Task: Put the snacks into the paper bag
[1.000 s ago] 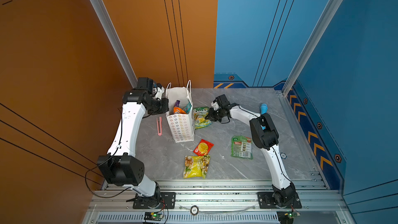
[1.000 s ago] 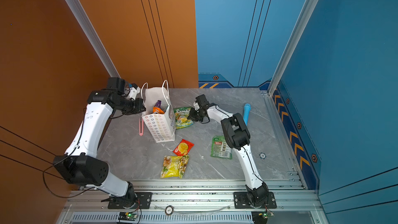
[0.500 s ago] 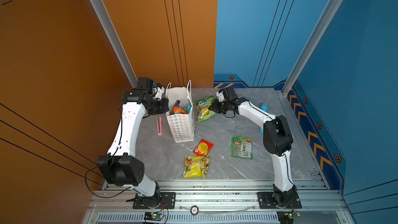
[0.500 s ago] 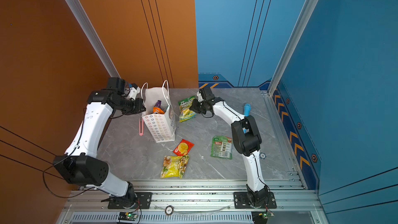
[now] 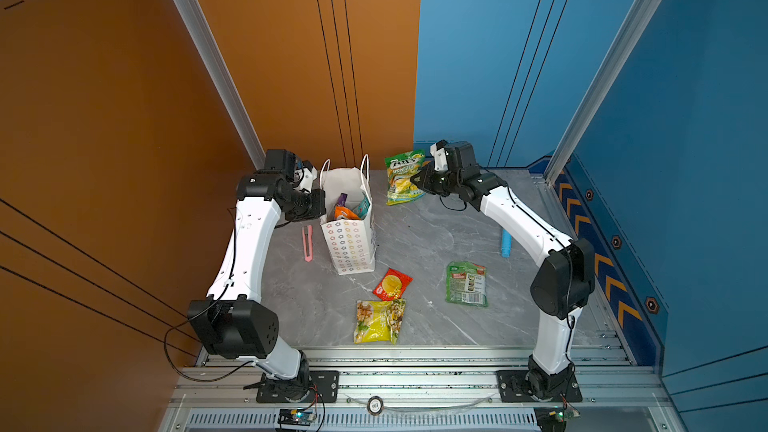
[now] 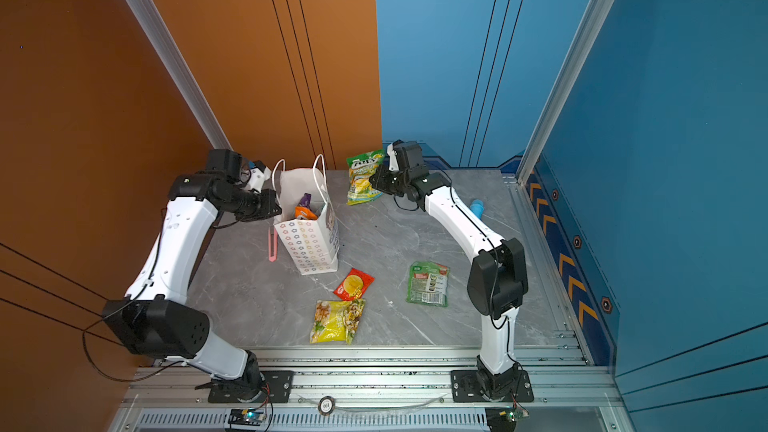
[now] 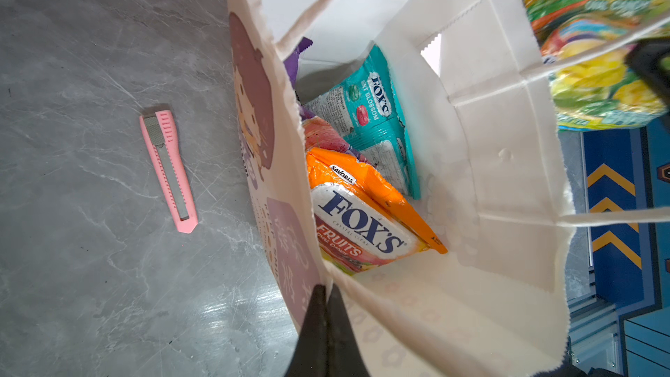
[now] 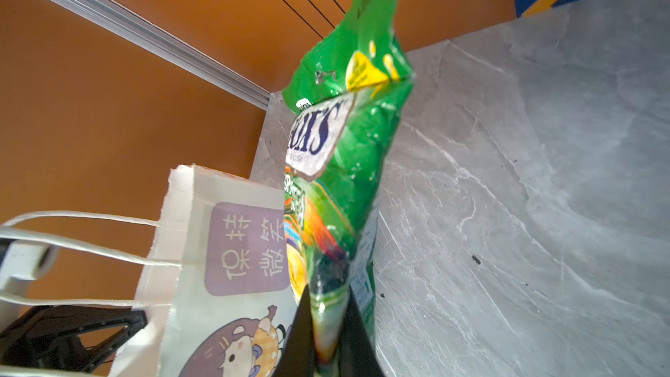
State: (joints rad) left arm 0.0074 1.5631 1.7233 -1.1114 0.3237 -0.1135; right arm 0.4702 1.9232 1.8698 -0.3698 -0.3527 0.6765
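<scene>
Top views: bag (image 5: 349, 245) upright on the worktop (image 5: 419, 238), mouth open, w/ purple pkt (image 5: 341, 200), orange pkt (image 5: 344, 214) and teal pkt (image 5: 364, 205) showing inside; left hand (image 5: 321, 203) at the bag's left rim; right hand (image 5: 417, 180) just right of the bag, pinching the Spring Tea pkt (image 5: 403, 178) by one edge; that pkt is lifted off the worktop, beside the mouth and not over it; a cord handle (image 5: 365, 172) stands up btwn pkt and mouth. Lying flat: red pkt (image 5: 392, 283) and yellow pkt (image 5: 379, 321) close together in front of the bag; green pkt (image 5: 466, 283) further right; pink cutter (image 5: 307, 243) just left of the bag; blue cylinder (image 5: 505, 243) partly hidden behind the right arm.

Left wrist: left hand pressed together on the bag's rim, paper caught btwn the fingers; orange pkt on top, teal pkt leaning beside it, purple pkt mostly hidden under the rim; Spring Tea pkt outside, past the far wall, a handle cord crossing in front of it.

Right wrist: right hand clamped on the Spring Tea pkt's lower edge, pkt sticking up from the fingers; the bag's girl-print face just beside it; touching or not, can't tell.
</scene>
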